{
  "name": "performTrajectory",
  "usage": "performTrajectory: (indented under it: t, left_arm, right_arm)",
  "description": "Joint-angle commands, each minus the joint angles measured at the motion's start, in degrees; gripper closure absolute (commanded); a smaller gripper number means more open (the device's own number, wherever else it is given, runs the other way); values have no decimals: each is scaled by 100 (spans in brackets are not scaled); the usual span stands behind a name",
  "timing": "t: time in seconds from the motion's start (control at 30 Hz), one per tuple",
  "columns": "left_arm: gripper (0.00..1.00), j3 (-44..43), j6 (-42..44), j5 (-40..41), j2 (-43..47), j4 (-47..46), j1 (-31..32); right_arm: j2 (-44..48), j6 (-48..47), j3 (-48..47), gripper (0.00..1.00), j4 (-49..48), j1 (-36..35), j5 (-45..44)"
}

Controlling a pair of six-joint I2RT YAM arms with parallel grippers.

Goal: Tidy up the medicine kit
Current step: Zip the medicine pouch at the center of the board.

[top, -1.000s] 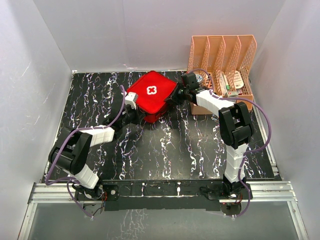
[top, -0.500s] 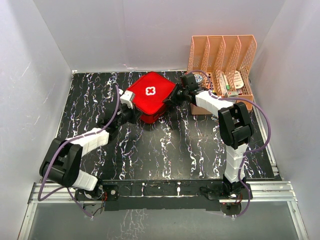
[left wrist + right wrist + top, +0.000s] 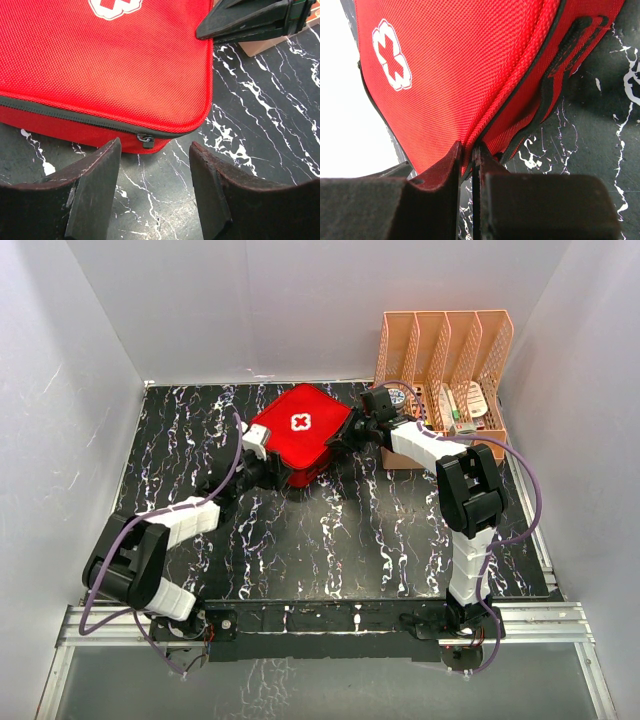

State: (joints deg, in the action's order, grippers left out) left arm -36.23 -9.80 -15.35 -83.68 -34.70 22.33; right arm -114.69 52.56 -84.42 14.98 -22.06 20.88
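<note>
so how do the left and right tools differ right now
The left tool is open; the right tool is shut on the kit, pinching its lid edge. The left tool touches nothing and faces the zip pull; the right tool holds fabric. The left tool sits at the kit's left corner, the right tool at its right corner. Both are low, close to the kit.
</note>
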Motion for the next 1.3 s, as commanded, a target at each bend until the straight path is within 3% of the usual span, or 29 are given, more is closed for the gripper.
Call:
performTrajectory:
  t: [0.0,0.3,0.77,1.27]
  left_arm:
    - [44,89,188,245,-121,-537,19]
    - [45,194,207,424,-397,-1083,173]
    - [57,237,407,325,-780,-1631,193]
    - [56,355,658,299,-835,-1866,193]
  right_arm:
    - [150,-124,77,100,-118,-122,293]
    - [57,-176,-45,100,-55,-122,307]
    - [-16,-192,-111,100,39,-122,317]
    - [-116,-207,-235,100,90,-118,323]
